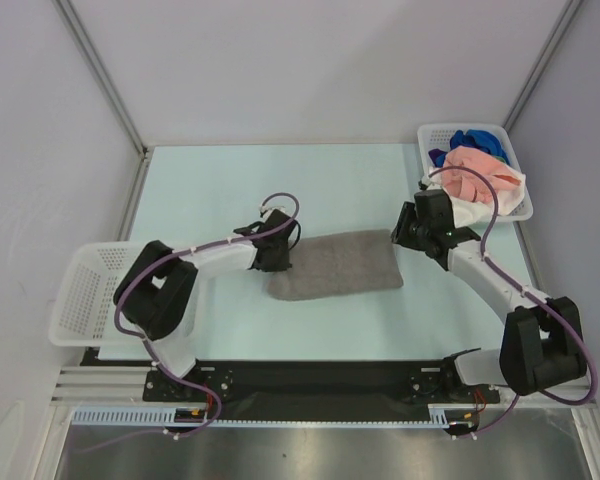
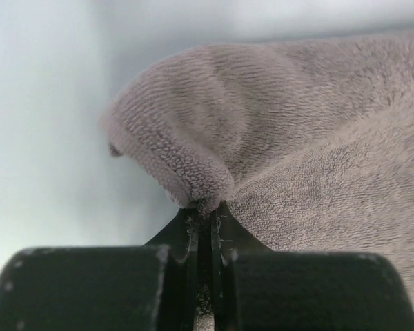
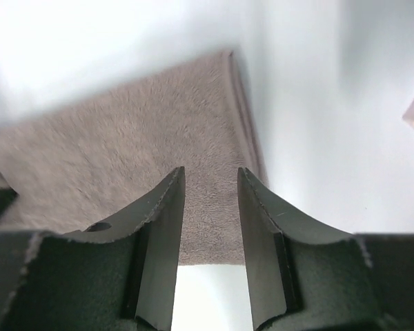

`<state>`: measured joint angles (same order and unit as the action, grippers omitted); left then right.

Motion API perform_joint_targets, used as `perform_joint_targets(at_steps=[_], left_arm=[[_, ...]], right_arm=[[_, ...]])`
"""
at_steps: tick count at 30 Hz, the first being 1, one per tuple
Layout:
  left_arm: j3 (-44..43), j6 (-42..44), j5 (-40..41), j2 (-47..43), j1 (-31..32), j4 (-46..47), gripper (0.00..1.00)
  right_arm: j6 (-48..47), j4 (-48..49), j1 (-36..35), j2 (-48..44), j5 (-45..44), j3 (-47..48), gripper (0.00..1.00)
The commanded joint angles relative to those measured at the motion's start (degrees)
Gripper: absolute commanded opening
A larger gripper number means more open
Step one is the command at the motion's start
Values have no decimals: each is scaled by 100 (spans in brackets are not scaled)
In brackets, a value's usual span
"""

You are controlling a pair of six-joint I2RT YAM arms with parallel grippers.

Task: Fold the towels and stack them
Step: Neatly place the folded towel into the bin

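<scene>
Pale tabletop (image 1: 210, 190) ran out from my two bases, with white panels closing it in. Nearest, hanging off the table's edge at about 8 o'clock, sat a white lattice basket (image 1: 80, 290). At the centre lay the grey towel (image 1: 332, 265), flat, its long side running from 9 to 3 o'clock.

My left gripper (image 2: 205, 214) was at the middle of the towel's left end, fingers pressed together on a pinch of cloth. The wrist view showed the terry bunched into a small hood just above the tips. My right gripper (image 3: 210, 172) hung over the 2 o'clock corner with fingers spread, the hem showing between and beyond them and nothing gripped. Whether the tips touched the cloth I couldn't tell.

Farther off, at 1 o'clock, a second basket (image 1: 516, 165) held a salmon pink towel (image 1: 475, 165) and a blue towel (image 1: 475, 140), heaped and unfolded.

I judged this to be a pull on the already folded towel — its left end secured, the other not, and no stack begun. The next move called for my right fingers to stay open and clear of the towel. Meanwhile the left arm alone would need to slide the folded towel toward the left.
</scene>
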<state>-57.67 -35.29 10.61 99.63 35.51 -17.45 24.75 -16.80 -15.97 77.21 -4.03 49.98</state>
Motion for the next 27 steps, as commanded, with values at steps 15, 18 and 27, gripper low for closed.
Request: perform_joint_targets(at_steps=[15,18,27], left_arm=[[-684,-698,3034,-1472,1072,-4854,0],[-912,-804,3333,-1604,1072,-5390,0],[-1519,-963,4211,-2000,757,-6569,0]], right_arm=[[91,-131,-600,-224,26,469,40],[82,-201,-732,-180,-19,565,40],[-50,-526,-1136,-48,-309,917,38]])
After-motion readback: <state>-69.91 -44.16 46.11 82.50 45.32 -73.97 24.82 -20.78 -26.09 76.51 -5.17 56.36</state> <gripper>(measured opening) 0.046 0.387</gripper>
